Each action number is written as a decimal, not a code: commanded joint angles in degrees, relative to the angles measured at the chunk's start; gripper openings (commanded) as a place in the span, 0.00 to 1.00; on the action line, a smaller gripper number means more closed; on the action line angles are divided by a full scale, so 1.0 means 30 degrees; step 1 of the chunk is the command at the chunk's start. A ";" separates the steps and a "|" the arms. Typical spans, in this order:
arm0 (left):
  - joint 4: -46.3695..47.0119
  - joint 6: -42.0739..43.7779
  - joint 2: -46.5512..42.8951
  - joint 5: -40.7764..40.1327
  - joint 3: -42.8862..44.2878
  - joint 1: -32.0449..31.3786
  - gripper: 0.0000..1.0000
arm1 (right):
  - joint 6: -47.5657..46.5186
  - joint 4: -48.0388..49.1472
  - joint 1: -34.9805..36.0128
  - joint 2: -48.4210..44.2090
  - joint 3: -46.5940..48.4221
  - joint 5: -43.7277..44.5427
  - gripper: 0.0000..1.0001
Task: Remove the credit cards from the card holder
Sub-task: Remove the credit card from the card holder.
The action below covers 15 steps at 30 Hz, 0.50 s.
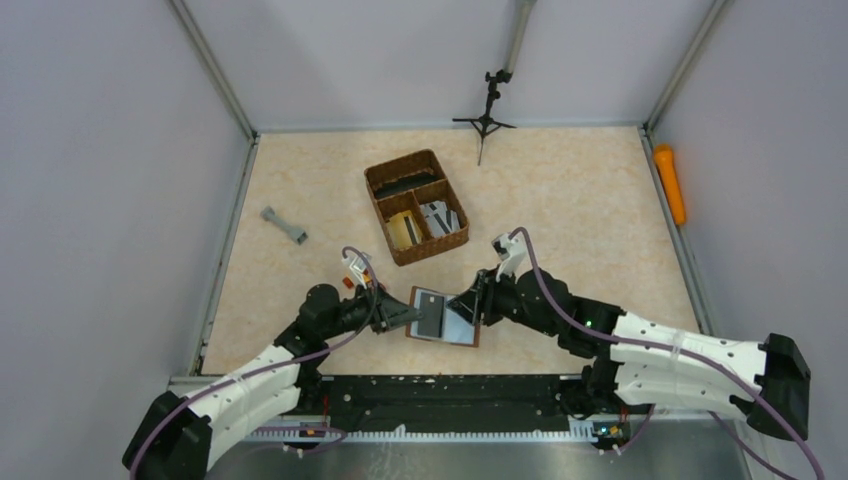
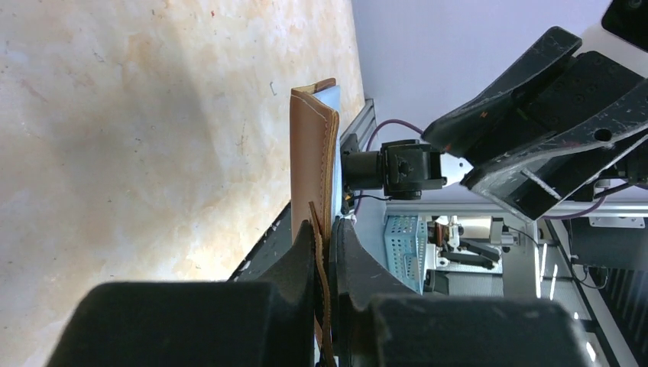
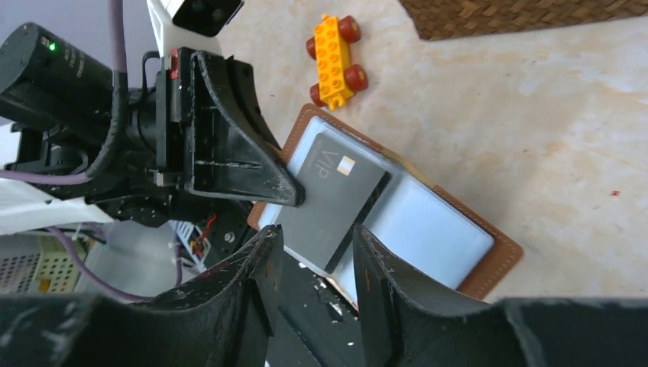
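The card holder (image 1: 462, 328) is held open in the air near the table's front edge, brown outside with a pale grey-blue inside (image 3: 428, 229). A dark grey credit card (image 3: 336, 191) marked VIP lies slanted across its left half and juts toward the front edge. My left gripper (image 2: 327, 252) is shut on the card holder's (image 2: 309, 153) left edge and strap. My right gripper (image 3: 313, 260) hovers open over the card's near end, its fingertips (image 3: 269, 252) apart on either side of it. In the top view the two grippers face each other, left gripper (image 1: 408, 316) and right gripper (image 1: 470, 303).
A brown woven basket (image 1: 415, 205) with compartments stands behind the card holder. A yellow toy car (image 3: 334, 50) sits beside the left gripper. A grey dumbbell-shaped piece (image 1: 284, 226) lies far left; a small tripod (image 1: 486, 115) stands at the back. The black rail (image 1: 450, 390) borders the front.
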 commanded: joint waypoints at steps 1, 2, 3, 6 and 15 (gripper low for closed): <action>0.3000 -0.0629 0.0113 0.0664 0.0239 -0.0080 0.01 | 0.0350 0.2404 0.0143 0.1425 -0.0038 -0.2121 0.38; 0.3233 -0.0794 0.0143 0.0694 0.0216 -0.0077 0.01 | 0.0597 0.2448 0.0133 0.1747 -0.0008 -0.2137 0.37; 0.3427 -0.0910 0.0190 0.0709 0.0195 -0.0092 0.01 | 0.0888 0.2584 0.0139 0.2014 -0.0019 -0.2161 0.35; 0.4211 -0.1355 0.0213 0.0819 0.0047 -0.0070 0.00 | 0.1696 0.3368 0.0141 0.2403 -0.0670 -0.2199 0.33; 0.5311 -0.1960 -0.0514 0.0664 -0.0384 -0.0070 0.00 | 0.2838 0.4091 0.0131 0.1943 -0.1513 -0.1784 0.28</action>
